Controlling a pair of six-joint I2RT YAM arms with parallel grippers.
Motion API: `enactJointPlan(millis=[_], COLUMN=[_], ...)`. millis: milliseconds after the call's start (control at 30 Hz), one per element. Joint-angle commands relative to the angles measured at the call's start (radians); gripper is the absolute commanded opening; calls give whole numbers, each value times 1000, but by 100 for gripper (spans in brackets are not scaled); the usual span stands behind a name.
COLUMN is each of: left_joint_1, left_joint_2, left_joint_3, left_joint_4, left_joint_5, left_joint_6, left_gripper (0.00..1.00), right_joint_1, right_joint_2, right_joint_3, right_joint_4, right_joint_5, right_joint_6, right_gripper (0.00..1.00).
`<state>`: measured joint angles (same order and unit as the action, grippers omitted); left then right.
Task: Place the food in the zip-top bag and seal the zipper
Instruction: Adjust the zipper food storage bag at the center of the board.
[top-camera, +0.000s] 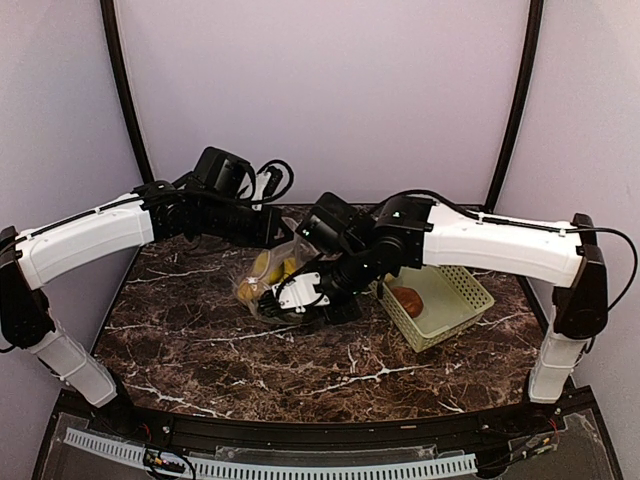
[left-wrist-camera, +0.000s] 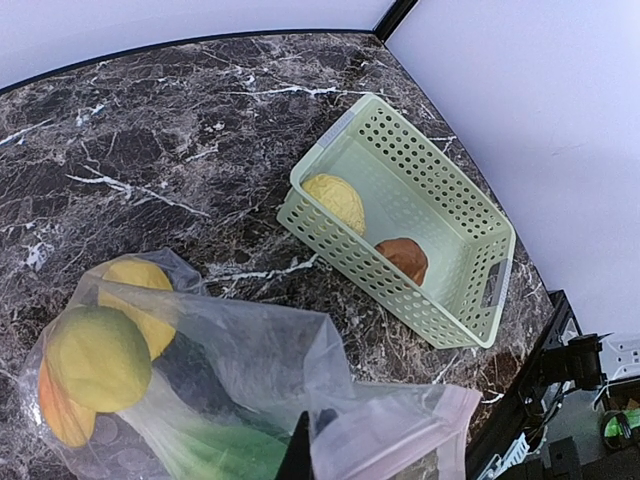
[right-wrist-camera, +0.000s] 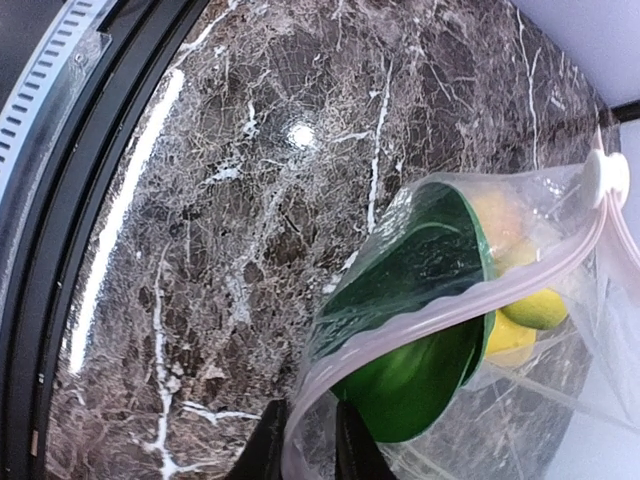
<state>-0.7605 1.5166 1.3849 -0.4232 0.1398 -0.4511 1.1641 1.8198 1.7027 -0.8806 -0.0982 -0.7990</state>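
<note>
1. Right wrist view: the right gripper (right-wrist-camera: 308, 415) has its fingers narrowly apart, one on each side of the zipper (right-wrist-camera: 540, 268) at the low end of the bag's mouth. Whether they really press the strip, I cannot tell.
2. The left gripper (left-wrist-camera: 306, 450) has its fingers pressed together. It seems to pinch the film of the zip-top bag (left-wrist-camera: 250, 360) and hold that edge up off the marble table (left-wrist-camera: 150, 130).
3. The bag lies between the two arms, just left of the light-green basket (left-wrist-camera: 360, 270). Inside it I see lemons (left-wrist-camera: 95, 355), an orange piece (left-wrist-camera: 60, 415) and the green pepper (right-wrist-camera: 410, 385), which sits right at the mouth under the strip.
4. A brown potato (left-wrist-camera: 403, 260) and a pale yellow piece (left-wrist-camera: 335, 200) lie in the basket, so the filling looks not finished.
5. What could go wrong:
   - If the strip is closed now, these two pieces are left outside.
   - The pepper is so close to the mouth that it may block the two lips from meeting, or roll out if the bag tips.
   - The film is thin and floppy, so it may slip from the left pinch under the weight of the fruit, and the mouth then collapses.
</note>
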Motion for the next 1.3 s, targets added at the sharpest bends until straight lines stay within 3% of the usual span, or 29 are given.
enactJointPlan(millis=[0, 233, 433, 700, 967, 1067, 1133, 1267], left_joint_1=[1, 1, 1, 3, 2, 1, 1, 2], left_joint_2=[-21, -19, -31, -146, -94, -77, -78, -98], left_joint_3=[2, 64, 127, 171, 142, 146, 151, 150], left_joint_4=[4, -101, -171, -235, -259, -281, -291, -284], left_joint_5=[12, 29, 17, -158, 31, 40, 32, 16], left_joint_6=[15, 66, 101, 178, 133, 130, 133, 136], left_gripper=[1, 1, 1, 1, 1, 1, 1, 1], right_joint_1=[12, 12, 10, 7, -3, -3, -3, -13], right_joint_2=[17, -44, -25, -83, -60, -60, -70, -97], right_joint_3=[1, 147, 123, 206, 169, 187, 196, 180], right_joint_4=[24, 40, 67, 67, 82, 82, 76, 70], right_joint_5=[73, 95, 184, 174, 117, 105, 103, 75], right_joint_6=[-1, -35, -58, -47, 9, 25, 30, 42], right_gripper=[7, 1, 0, 0, 1, 9, 23, 31])
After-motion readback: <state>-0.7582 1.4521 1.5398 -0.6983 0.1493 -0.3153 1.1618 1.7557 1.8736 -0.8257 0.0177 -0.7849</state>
